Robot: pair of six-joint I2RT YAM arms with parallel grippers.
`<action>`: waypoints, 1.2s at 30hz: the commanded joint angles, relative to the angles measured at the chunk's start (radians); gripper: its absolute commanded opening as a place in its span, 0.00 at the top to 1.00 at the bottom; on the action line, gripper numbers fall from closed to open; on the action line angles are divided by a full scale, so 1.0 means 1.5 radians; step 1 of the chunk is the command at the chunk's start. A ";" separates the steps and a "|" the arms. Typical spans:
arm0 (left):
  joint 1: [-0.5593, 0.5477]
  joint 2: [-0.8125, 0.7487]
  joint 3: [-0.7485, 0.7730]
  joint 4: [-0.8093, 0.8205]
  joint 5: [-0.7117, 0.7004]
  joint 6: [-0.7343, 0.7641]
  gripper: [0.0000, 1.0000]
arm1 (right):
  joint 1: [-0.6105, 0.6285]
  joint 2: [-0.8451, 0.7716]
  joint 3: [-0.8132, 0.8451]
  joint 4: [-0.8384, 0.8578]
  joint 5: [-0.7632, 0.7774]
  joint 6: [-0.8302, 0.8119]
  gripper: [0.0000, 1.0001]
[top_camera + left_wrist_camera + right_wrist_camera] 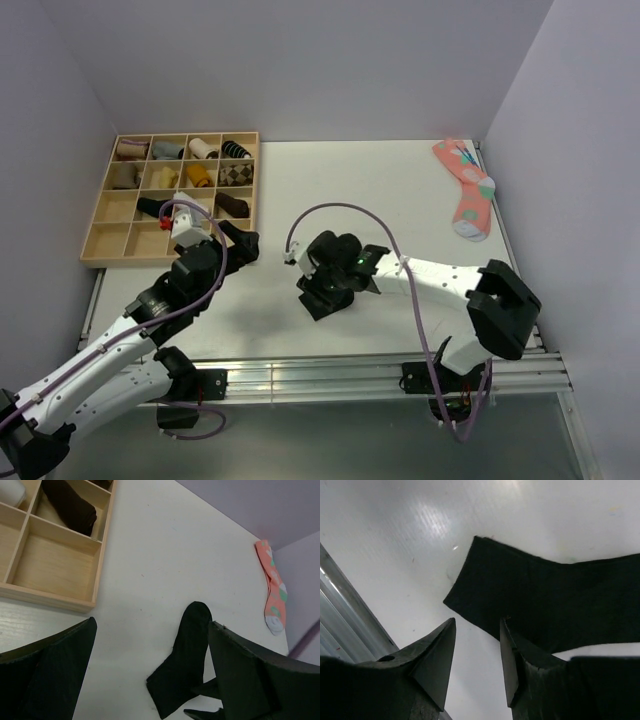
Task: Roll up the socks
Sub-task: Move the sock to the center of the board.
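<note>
The black sock (pixel 186 652) lies flat on the white surface (pixel 165 540), toward the near edge and about midway across, directly under the right gripper (pixel 477 647). In the overhead view that gripper hides it almost wholly. In the right wrist view the sock's long axis runs away to the right from a squared end. That end lies just ahead of the fingers, and the right-hand finger (pixel 512 655) overlaps the sock's near edge. The right jaws are drawn partway together with a narrow gap between them; only bare surface shows in that gap, so nothing is pinched. The left gripper (pixel 152 625) is spread fully wide and holds nothing. It hangs near the corner of the wooden tray (pixel 50 599), apart from the sock, which stretches away from it with its rounded end farthest off. I judge the right arm to be much the nearer, so the first pinch falls to it, at the squared end, with the roll running along the sock's length. Whether this is one sock or two laid together I cannot tell. The pink sock (pixel 272 587) lies well apart at the far right. No brand, label or writing can be read anywhere.
</note>
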 commanded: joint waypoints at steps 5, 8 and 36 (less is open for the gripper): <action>0.003 -0.039 -0.013 -0.016 -0.019 -0.022 0.00 | 0.062 0.083 0.028 -0.003 0.036 0.017 0.53; 0.003 -0.040 -0.010 -0.021 -0.023 -0.015 0.01 | 0.077 0.108 0.038 -0.004 0.037 0.021 0.54; 0.003 -0.010 -0.022 0.003 -0.009 0.005 0.01 | -0.044 0.176 0.090 -0.044 -0.070 -0.117 0.66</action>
